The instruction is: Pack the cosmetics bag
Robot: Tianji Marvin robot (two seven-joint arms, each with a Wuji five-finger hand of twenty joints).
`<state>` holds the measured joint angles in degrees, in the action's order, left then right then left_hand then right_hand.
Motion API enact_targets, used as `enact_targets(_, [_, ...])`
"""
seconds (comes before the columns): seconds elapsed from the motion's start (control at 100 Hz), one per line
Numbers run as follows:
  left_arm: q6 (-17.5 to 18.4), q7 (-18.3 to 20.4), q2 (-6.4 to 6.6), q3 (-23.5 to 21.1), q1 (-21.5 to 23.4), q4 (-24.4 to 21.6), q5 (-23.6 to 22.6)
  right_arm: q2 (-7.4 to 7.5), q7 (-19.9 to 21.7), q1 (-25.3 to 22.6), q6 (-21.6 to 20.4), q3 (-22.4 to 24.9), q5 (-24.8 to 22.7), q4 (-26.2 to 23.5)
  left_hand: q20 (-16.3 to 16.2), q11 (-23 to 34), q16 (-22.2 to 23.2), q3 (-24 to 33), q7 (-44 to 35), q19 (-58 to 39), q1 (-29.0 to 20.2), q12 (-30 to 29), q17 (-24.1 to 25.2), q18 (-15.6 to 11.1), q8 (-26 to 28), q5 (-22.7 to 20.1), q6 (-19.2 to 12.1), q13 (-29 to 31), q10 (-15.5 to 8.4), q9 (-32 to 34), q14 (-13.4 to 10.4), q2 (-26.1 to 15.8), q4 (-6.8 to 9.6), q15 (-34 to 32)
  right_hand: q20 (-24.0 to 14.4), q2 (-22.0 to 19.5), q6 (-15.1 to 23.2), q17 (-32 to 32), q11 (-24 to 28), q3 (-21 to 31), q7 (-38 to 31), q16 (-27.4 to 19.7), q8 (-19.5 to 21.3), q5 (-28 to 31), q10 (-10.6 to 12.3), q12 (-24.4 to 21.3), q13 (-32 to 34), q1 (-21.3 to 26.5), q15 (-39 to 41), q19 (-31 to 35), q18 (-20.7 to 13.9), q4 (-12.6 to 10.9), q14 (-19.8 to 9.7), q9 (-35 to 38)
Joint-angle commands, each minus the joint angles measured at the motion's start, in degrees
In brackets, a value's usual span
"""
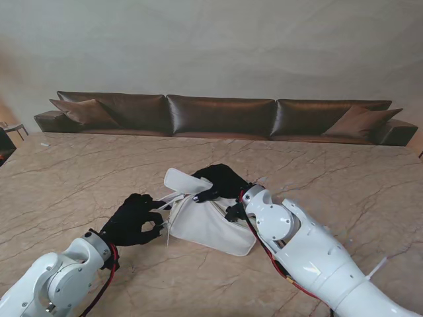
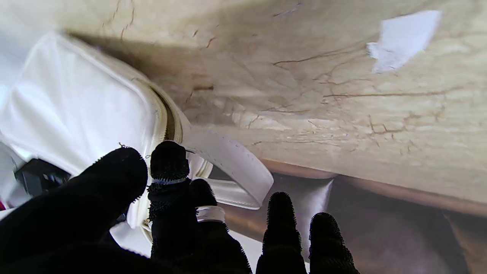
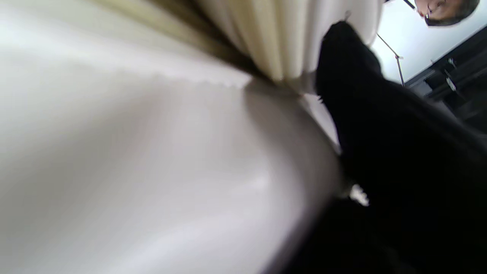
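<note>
The white cosmetics bag point(image 1: 211, 230) lies on the marble table point(image 1: 79, 178) in the middle, right in front of me. My left hand point(image 1: 135, 221), in a black glove, holds the bag's left end, fingers pinched at the zip end beside the white strap loop point(image 2: 236, 167). From the right, my right hand point(image 1: 221, 181) rests on top of the bag and grips its raised upper edge point(image 1: 184, 181). In the right wrist view the bag's white side point(image 3: 133, 171) fills the blurred picture, with one black finger point(image 3: 354, 76) against it. What is inside the bag is hidden, and I make out no loose cosmetics.
A long brown leather sofa point(image 1: 221, 115) runs along the table's far edge. A small white scrap point(image 2: 403, 38) lies on the marble beyond my left hand. Bare marble stretches to both sides of the bag.
</note>
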<state>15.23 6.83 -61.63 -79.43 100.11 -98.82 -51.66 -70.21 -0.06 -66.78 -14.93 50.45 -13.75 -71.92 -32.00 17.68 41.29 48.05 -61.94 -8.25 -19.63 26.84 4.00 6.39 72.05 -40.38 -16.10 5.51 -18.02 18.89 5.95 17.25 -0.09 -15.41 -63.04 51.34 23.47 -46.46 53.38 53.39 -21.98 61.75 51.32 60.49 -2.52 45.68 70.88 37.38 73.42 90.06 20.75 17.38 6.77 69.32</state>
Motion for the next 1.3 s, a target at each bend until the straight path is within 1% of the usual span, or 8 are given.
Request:
enact_targets(0.0, [-0.1, 1.7, 2.13, -1.4, 1.9, 0.5, -1.8, 1.53, -2.8, 1.7, 0.1, 0.9, -1.5, 2.3, 0.9, 1.2, -0.9, 1.0, -17.3, 1.4, 1.2, -1.3, 0.1, -0.2, 1.0, -8.3, 1.6, -0.4, 15.2, 2.7, 0.0, 3.7, -0.49, 1.2, -1.5, -18.1, 1.8, -0.4, 9.0, 31.1, -42.7, 1.7, 9.2, 11.0, 7.3, 2.8, 3.7, 13.8, 5.8, 2.2, 1.1, -14.4, 0.4, 7.3])
enact_targets(0.09, [0.9, 1.7, 2.28, -1.1, 1.6, -0.8, -3.5, 1.13, -4.5, 2.2, -0.2, -0.2, -2.8, 3.3, 0.5, 1.0, -0.9, 3.4, -16.2, 0.9, -0.4, -1.8, 0.3, -0.2, -0.4, -5.4, 1.1, -0.8, 15.2, 1.4, 0.0, 7.7, -2.30, 1.0, -1.6, -18.1, 1.8, -0.4, 9.0, 31.1, -42.7, 1.7, 9.0, 11.0, 7.3, 2.8, 3.7, 13.8, 5.9, 2.1, 1.2, -14.4, 0.5, 7.4])
enact_targets(0.31, [-3.3, -1.6, 1.51, 0.0, 2.9, -3.5, -3.0, 0.07, -8.8, 2.4, 1.0, -1.1, -4.5, 4.7, 5.4, 0.9, -1.1, -0.8, -14.7, 3.5, -2.2, -1.9, -0.6, -1.9, 0.8, -4.9, 3.1, -2.9, 15.4, -1.5, -0.9, -1.9, -4.06, 2.9, -1.8, -18.1, 1.8, -0.6, 9.2, 31.2, -42.9, 1.7, 8.8, 11.3, 7.2, 2.9, 3.7, 13.8, 6.5, 2.4, 1.4, -14.4, 0.6, 7.6])
enact_targets(0.59, [-6.9, -4.1, 1.12, -1.3, 4.5, -4.1, -5.2, -0.65, -10.1, 1.3, -0.1, 1.2, -1.0, 5.8, 5.7, -4.4, -6.4, -1.3, -13.6, 2.4, -2.6, -11.8, -0.4, -1.1, 1.6, -4.8, 2.5, -2.8, 26.1, -2.9, 1.7, -2.7, -4.38, 5.7, -2.0, -18.1, 1.4, -0.9, 9.4, 31.3, -43.3, 1.7, 8.6, 11.6, 6.8, 3.0, 3.7, 13.8, 7.0, 2.4, 1.3, -14.5, 0.9, 7.6])
enact_targets(0.79, [-12.1, -6.7, 0.53, -0.5, 4.7, -2.5, -4.0, -0.41, -9.8, 0.2, -0.8, 2.5, -0.3, 5.4, -0.1, -4.3, -11.1, -1.7, -11.8, -0.7, -3.6, -14.4, 0.9, 1.8, 1.3, -4.1, 2.6, -0.7, 31.5, -3.7, 6.6, -1.5, -5.49, 6.7, -2.3, -18.0, 1.4, -0.8, 9.6, 31.3, -43.4, 1.9, 8.5, 11.8, 6.6, 3.0, 3.7, 13.8, 7.3, 2.4, 1.7, -14.5, 1.1, 7.8])
enact_targets(0.85, [-13.2, -7.4, 0.41, -0.1, 4.6, -2.1, -3.9, -0.32, -9.9, -0.1, -1.0, 2.8, -0.5, 5.2, -6.0, -3.9, -13.5, -1.5, -11.5, -3.3, -4.1, -14.2, 2.0, 3.8, 1.3, -4.2, 3.3, 1.8, 33.2, -2.5, 9.2, -0.9, -5.80, 6.2, -2.3, -18.0, 1.4, -0.8, 9.6, 31.3, -43.4, 1.9, 8.5, 11.9, 6.6, 3.0, 3.7, 13.8, 7.4, 2.4, 1.8, -14.5, 1.1, 7.9])
enact_targets(0.99, [-16.9, -6.6, 0.51, 0.6, 4.7, -2.5, -5.5, -0.33, -11.1, -0.7, -1.3, 3.6, -1.3, 4.7, -18.4, -2.9, -14.2, -2.4, -11.1, -7.2, -4.6, -13.6, 3.4, 5.9, 1.4, -4.2, 3.9, 8.2, 33.1, 1.2, 10.9, -1.3, -5.88, 2.5, -2.5, -18.0, 1.4, -0.8, 9.6, 31.3, -43.4, 1.9, 8.4, 12.1, 6.5, 3.0, 3.7, 13.8, 7.5, 2.4, 1.8, -14.5, 1.2, 7.9])
enact_targets(1.29, [-16.1, -3.8, 0.81, 0.2, 4.8, -2.5, -4.7, -0.59, -11.1, -0.5, -3.0, 3.0, -0.5, 6.1, -16.8, -3.3, -14.4, -3.0, -11.7, -3.7, -3.7, -13.7, 2.4, 4.4, 1.5, -4.3, 4.5, 5.2, 27.3, 0.9, 7.4, -1.0, -4.35, 2.3, -2.9, -17.9, 1.2, -1.0, 9.8, 31.4, -43.5, 2.1, 8.3, 12.4, 6.3, 3.1, 3.6, 13.8, 8.0, 2.3, 2.1, -14.6, 1.5, 8.1])
